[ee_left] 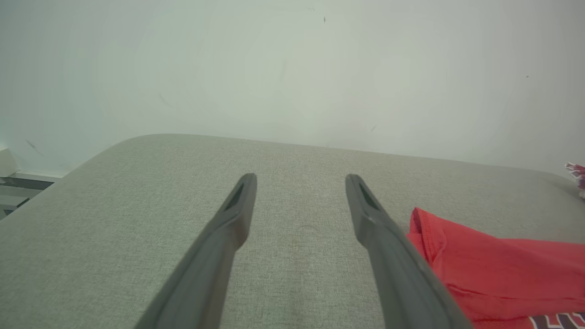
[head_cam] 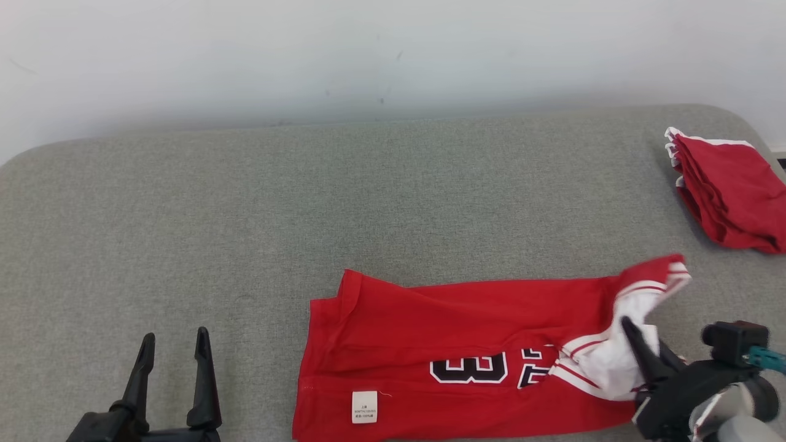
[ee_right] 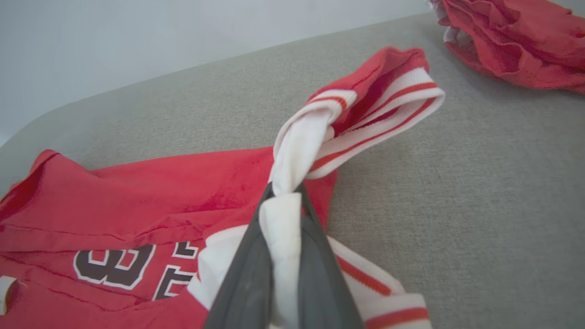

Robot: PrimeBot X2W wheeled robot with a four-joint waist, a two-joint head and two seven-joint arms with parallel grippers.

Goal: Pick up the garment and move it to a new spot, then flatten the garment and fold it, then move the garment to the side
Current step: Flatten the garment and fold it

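The garment [head_cam: 466,331] is a red jersey with black-and-white numbers and white striped trim, lying lengthwise along the front of the grey cushion. My right gripper [head_cam: 635,341] is shut on the white trim at its right end, and in the right wrist view the white cloth [ee_right: 283,219] is pinched between the two dark fingers, bunched and lifted a little. The jersey's left hem [ee_left: 480,265] shows beside my left gripper [ee_left: 301,183]. That left gripper [head_cam: 175,344] stands open over bare cushion, well left of the jersey, holding nothing.
A folded pile of red cloth [head_cam: 731,190] lies at the cushion's [head_cam: 245,202] far right edge, also seen in the right wrist view as red cloth [ee_right: 516,41]. A pale wall rises behind the cushion. Bare grey surface stretches across the left and back.
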